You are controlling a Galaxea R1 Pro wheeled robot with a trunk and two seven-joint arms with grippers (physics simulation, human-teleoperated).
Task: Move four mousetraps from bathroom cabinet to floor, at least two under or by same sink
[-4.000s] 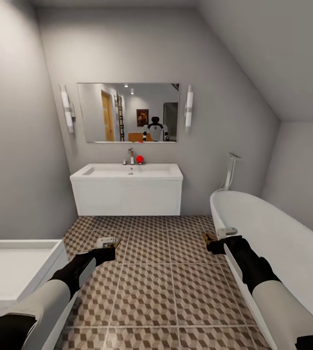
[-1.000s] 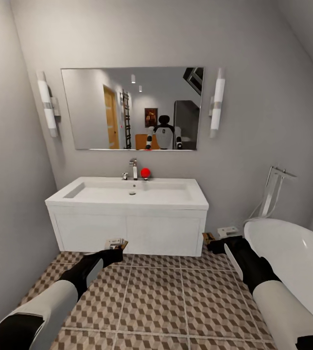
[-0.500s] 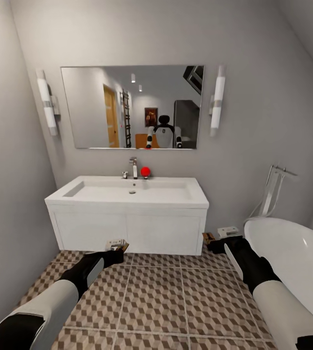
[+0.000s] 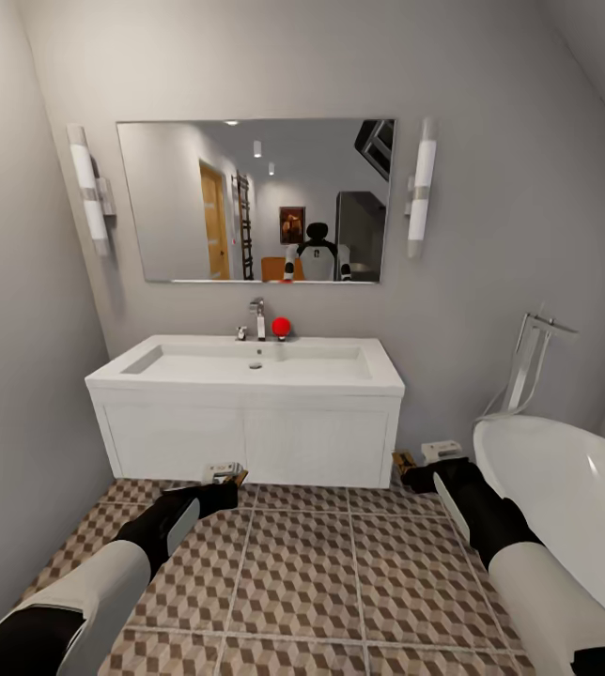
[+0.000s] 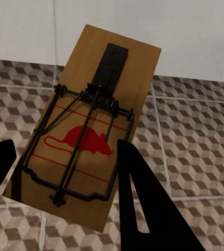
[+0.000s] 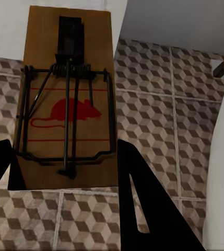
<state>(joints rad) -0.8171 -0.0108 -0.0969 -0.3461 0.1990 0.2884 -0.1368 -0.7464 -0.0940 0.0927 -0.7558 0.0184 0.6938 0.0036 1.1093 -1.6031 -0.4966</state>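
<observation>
My left gripper [image 4: 228, 479] is shut on a mousetrap [image 4: 220, 468], held low in front of the long white sink [image 4: 246, 371]. In the left wrist view the mousetrap [image 5: 85, 136], a tan wooden slab with a black wire spring and a red mouse print, sits between the dark fingers [image 5: 143, 204] above the cube-patterned bathroom floor [image 5: 195, 130]. My right gripper [image 4: 406, 467] is shut on a second mousetrap [image 4: 401, 459] beside the sink's right end. The right wrist view shows that mousetrap [image 6: 67, 104] over the bathroom floor [image 6: 148, 120]. The cabinet is out of view.
A rounded white bathtub [image 4: 566, 498] stands close along my right arm. A grey wall [image 4: 21, 376] closes in the left side. On the sink are a chrome tap [image 4: 258, 319] and a red ball [image 4: 281, 327], with a mirror [image 4: 255, 202] above. Patterned floor [image 4: 321, 563] stretches between my arms.
The camera has come nearer to the sink, and the cabinet at the lower left four seconds ago has left the view. Both arms keep the same pose, each still holding its mousetrap.
</observation>
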